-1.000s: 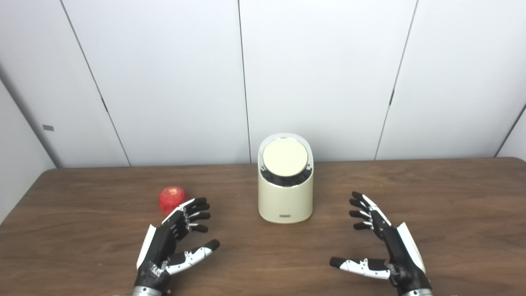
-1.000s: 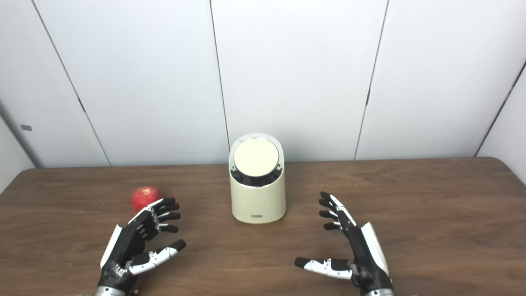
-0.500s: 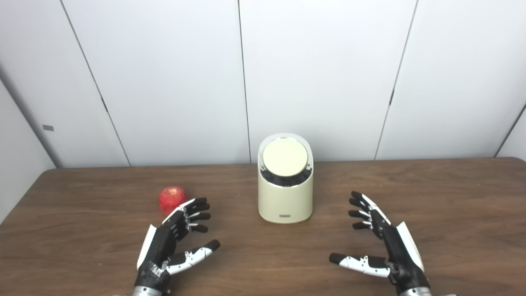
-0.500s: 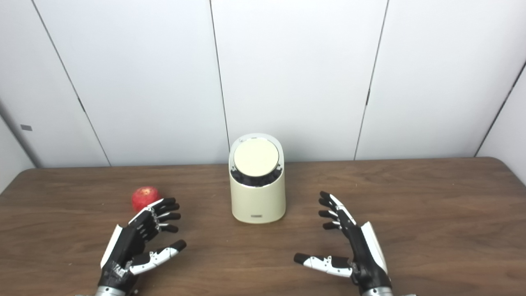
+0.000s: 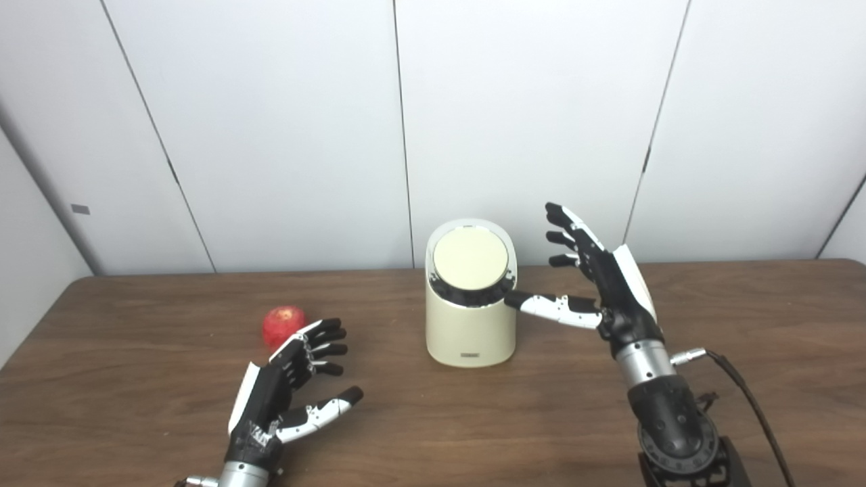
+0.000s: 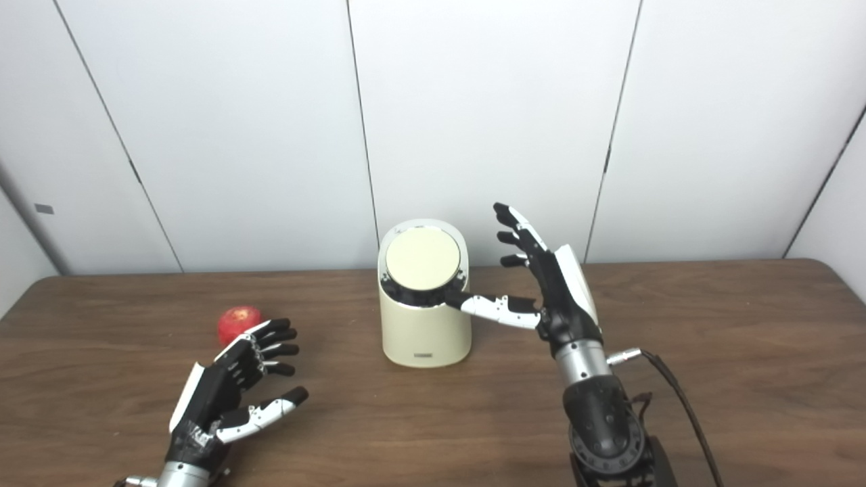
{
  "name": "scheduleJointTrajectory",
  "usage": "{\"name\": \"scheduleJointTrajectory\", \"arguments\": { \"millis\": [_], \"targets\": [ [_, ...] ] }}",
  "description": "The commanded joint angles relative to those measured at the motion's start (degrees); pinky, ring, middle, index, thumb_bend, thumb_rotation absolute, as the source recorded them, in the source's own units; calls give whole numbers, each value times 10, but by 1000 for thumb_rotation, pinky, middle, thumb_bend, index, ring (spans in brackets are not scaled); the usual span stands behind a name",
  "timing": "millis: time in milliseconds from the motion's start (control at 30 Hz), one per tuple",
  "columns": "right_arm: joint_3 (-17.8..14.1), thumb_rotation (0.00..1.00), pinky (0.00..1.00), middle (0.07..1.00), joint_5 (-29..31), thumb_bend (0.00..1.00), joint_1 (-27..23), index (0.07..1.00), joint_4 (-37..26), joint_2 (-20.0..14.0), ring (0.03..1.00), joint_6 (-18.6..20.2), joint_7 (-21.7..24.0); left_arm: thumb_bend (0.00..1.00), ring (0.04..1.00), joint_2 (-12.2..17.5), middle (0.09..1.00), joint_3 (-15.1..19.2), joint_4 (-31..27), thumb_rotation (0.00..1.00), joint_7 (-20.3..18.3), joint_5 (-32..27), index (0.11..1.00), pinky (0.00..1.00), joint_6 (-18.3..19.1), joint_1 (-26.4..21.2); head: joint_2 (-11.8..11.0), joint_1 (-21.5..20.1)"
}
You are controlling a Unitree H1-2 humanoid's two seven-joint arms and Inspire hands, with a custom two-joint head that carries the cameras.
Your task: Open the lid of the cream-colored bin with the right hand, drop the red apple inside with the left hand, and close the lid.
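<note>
The cream-colored bin [image 5: 468, 325] stands mid-table with its round lid [image 5: 470, 258] down. My right hand [image 5: 595, 281] is raised just right of the bin, open, fingers spread upward; its thumb reaches the dark rim at the bin's right edge. The red apple [image 5: 282, 324] lies on the table left of the bin. My left hand [image 5: 287, 385] hovers low in front of the apple, open, fingertips close to it but apart from it.
The brown wooden table [image 5: 744, 325] stretches wide on both sides. White wall panels [image 5: 528, 122] rise right behind the bin. A black cable [image 5: 744, 399] trails from my right forearm over the table at the right.
My right hand rose from the table's front right up and leftward to the bin's side, thumb now at the rim. The left hand barely shifted. Bin and apple stayed put.
</note>
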Motion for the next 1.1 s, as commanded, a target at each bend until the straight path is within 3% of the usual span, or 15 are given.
{"name": "scheduleJointTrajectory", "arguments": {
  "millis": [0,367,567,833,1067],
  "targets": [
    [-2,428,749,943,3,832,-41,946,-15,-6,891,14,8,642,741,1,789,-2,13,0,4,-1,817,635,-20,-4,0,-1],
    [13,411,712,939,-22,862,-129,953,35,-32,881,54,12,652,736,-4,785,-7,9,0,8,10,814,632,-13,-4,0,7],
    [31,324,674,947,-43,891,-149,951,52,-48,872,73,20,650,734,-7,785,-10,14,0,7,11,810,626,-25,-4,3,11],
    [63,361,611,930,-86,912,-168,952,62,-58,823,115,36,657,741,-10,782,-10,14,0,10,13,810,641,-23,-6,4,12],
    [82,351,670,933,-102,936,-187,948,88,-55,861,122,35,650,736,-11,779,-10,16,0,12,16,816,635,-22,-7,7,11]
  ]
}}
